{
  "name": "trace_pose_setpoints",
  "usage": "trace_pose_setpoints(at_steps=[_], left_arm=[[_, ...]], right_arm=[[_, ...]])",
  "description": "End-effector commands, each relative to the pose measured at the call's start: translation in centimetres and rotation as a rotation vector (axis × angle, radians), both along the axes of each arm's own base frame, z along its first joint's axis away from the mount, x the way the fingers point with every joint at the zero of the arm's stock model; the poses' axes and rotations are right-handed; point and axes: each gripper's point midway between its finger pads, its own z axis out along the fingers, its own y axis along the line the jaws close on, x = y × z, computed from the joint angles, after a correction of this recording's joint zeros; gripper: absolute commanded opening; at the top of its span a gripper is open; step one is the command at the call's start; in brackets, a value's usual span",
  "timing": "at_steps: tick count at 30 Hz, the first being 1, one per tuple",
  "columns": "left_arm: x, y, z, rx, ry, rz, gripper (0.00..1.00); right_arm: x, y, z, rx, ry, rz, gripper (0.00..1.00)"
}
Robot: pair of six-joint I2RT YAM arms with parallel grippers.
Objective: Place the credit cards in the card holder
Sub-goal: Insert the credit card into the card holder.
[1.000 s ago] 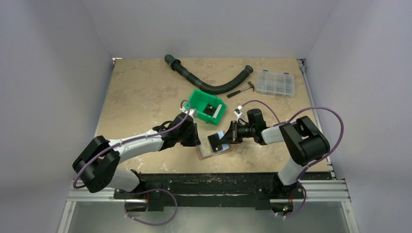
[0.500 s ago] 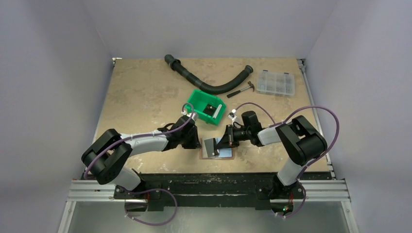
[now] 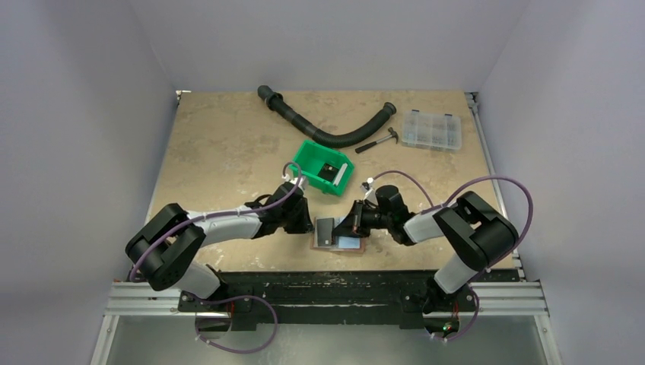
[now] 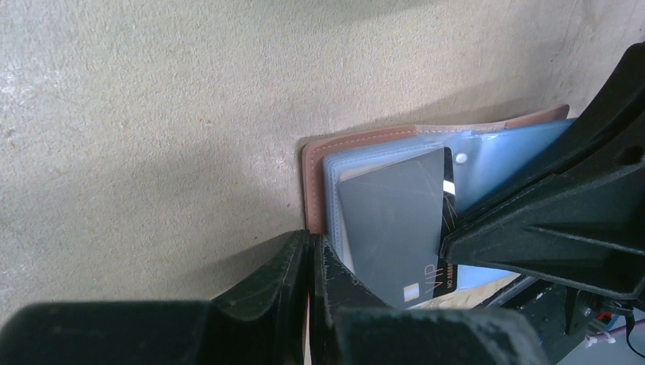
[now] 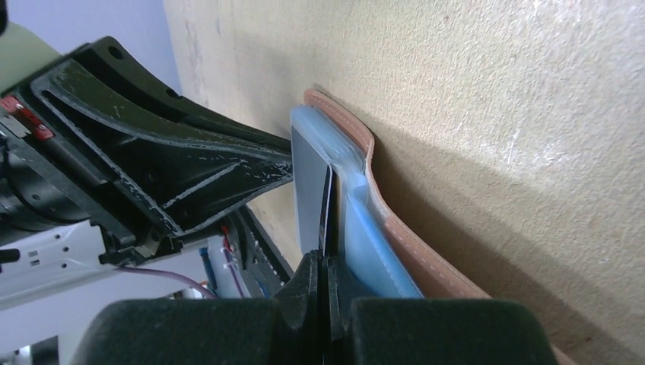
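The card holder point(image 3: 351, 245) lies open near the table's front edge, brown leather outside point(image 4: 313, 171) with light blue plastic sleeves point(image 5: 365, 228) inside. My left gripper point(image 3: 310, 225) is shut on its left edge; a thin strip of leather shows between the jaws point(image 4: 310, 258). My right gripper point(image 3: 351, 222) is shut on a dark grey credit card point(image 4: 395, 220) marked "VIP". The card stands tilted with its far end against the sleeves, seen almost edge-on in the right wrist view point(image 5: 308, 190). Another credit card is in the green bin.
Behind the arms stands a green bin point(image 3: 325, 169) with a dark credit card in it. Farther back lie a black corrugated hose point(image 3: 327, 137), a small hammer point(image 3: 378, 141) and a clear compartment box point(image 3: 431, 129). The black rail runs just in front of the card holder.
The left gripper has closed on the card holder's edge. The right gripper has carried the dark card left and down onto the sleeves, and the card holder now lies squarer to the table edge.
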Motion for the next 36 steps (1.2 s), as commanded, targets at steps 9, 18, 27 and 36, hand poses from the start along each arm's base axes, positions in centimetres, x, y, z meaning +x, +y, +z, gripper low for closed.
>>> trace_pose_setpoints(at_steps=[9,18,27,36], left_arm=[[-1.9,-0.3,0.7,-0.062,0.046,0.002,0.06],[-1.9,-0.5,1.2,-0.081,0.044,0.005,0.07],[-2.3,-0.1,1.2,-0.067,0.048,-0.001,0.07],[-2.6,-0.4,1.0,-0.089,0.064,-0.007,0.06]], right_arm=[[2.6,0.4,2.2,-0.028,-0.056,-0.138,0.08],[1.6,-0.3,0.4,-0.162,-0.080,-0.051,0.20],[1.9,-2.4,0.7,-0.350,-0.181,0.025,0.33],[1.0,-0.6,0.4,-0.243,-0.134,0.062,0.27]])
